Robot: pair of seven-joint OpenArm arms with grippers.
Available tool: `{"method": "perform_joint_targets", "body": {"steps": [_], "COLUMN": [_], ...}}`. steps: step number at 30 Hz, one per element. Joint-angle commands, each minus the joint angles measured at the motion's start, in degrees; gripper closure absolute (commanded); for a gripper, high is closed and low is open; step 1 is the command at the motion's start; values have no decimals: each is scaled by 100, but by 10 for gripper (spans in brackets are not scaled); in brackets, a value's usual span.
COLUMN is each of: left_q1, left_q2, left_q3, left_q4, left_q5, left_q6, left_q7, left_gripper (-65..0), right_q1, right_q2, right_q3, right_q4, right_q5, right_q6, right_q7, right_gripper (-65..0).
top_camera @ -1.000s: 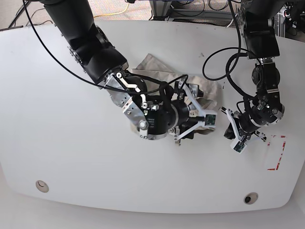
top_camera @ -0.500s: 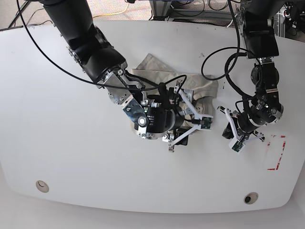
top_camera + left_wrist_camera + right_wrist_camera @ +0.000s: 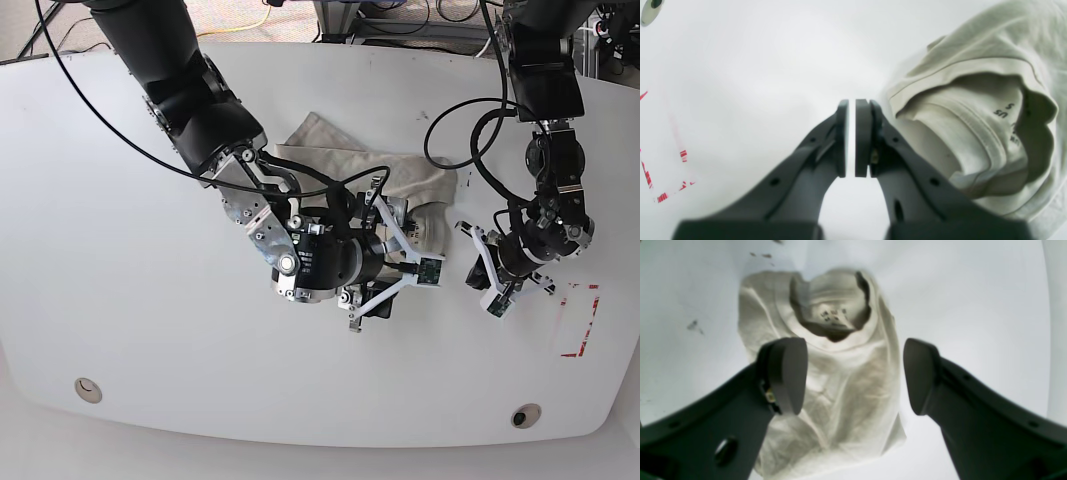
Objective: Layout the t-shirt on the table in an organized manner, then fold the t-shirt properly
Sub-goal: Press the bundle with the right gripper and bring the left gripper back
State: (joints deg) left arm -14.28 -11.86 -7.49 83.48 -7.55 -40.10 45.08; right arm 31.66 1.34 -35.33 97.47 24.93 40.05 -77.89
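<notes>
Still laying out: our right gripper (image 3: 853, 376) gapes, apparently empty, over the bunched t-shirt (image 3: 840, 390) — left gripper (image 3: 851, 138) pinched closed, empty; next, seize an edge.

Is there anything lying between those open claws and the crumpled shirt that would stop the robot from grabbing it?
Nothing visible. The right gripper hangs open directly over the bunched t-shirt, with only air between. The white table around the shirt shows no other objects.

A grey metal frame (image 3: 335, 20) stands on speckled carpet (image 3: 225, 15) along the top edge. A yellow cable (image 3: 266, 17) lies left of the frame, thin black cables (image 3: 33, 30) much farther left. Dark equipment (image 3: 612, 45) sits far to its right.
</notes>
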Motion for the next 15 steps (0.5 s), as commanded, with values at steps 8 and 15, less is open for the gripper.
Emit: {"method": "perform_joint_targets", "body": {"steps": [8,15], "left_q1": [-132,-53], "left_q2": [601,1252], "left_q3": [-21,-3], "left_q4": [228,219], "left_q5": [-260,-234], "left_q6": [10,10], "left_q7": [-126,-126], "left_gripper": [-17,-17], "right_q1": [-287,-621], "right_q2": [503,934], "right_q3": [1305,1841], "right_q4": [103,-20], "right_q5": [-739,-757], "right_q6": [-5,-5], "right_q7": [954,1578], "right_gripper": [-422,-422]}}
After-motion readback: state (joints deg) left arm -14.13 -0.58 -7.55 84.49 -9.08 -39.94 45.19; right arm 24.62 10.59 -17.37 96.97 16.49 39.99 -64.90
